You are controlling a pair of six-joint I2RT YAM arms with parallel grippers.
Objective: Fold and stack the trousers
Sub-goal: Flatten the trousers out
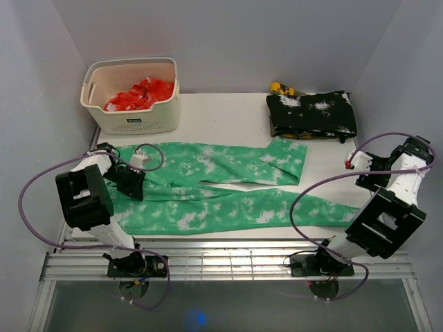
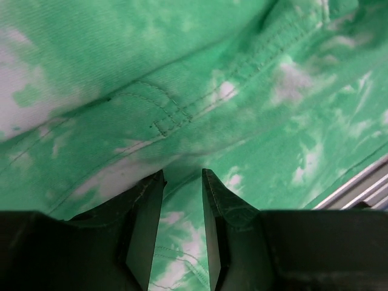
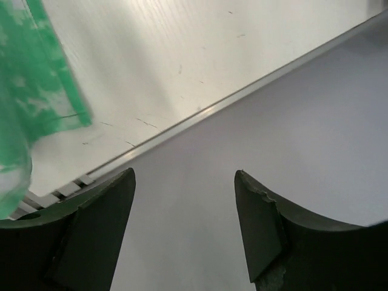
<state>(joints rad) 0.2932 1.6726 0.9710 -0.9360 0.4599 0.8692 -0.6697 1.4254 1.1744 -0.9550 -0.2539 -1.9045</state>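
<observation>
- Trousers (image 1: 208, 194), bright green w/ white blotches: spread lengthwise across middle of table (image 1: 228, 117), waist toward L side, two legs running R.
- Far leg: shorter in top view, end just in front of black garment. Near leg: along near edge of table, end close to R arm.
- Waist area in L wrist view (image 2: 194, 91): stitched seam and pocket corner visible, cloth creased into a fold just ahead of fingertips.
- L gripper (image 2: 182, 176): low over waist end, fingers (image 2: 142, 230) a narrow gap apart, tips at the fold; pinched on cloth or not, cannot tell.
- R gripper (image 3: 185, 179): fingers (image 3: 103, 224) wide apart, nothing between them; aimed past R edge of table at the wall, leg end (image 3: 36, 91) at L of its view.
- Black white-speckled garment (image 1: 311, 114): folded, far R corner; small yellow-and-black item (image 1: 282, 88) just behind it, kind unclear.
- Cream basket (image 1: 138, 119): far L corner, red cloth (image 1: 142, 95) inside.
- Slatted metal rail (image 1: 228, 259): along near edge, both arm bases on it.
</observation>
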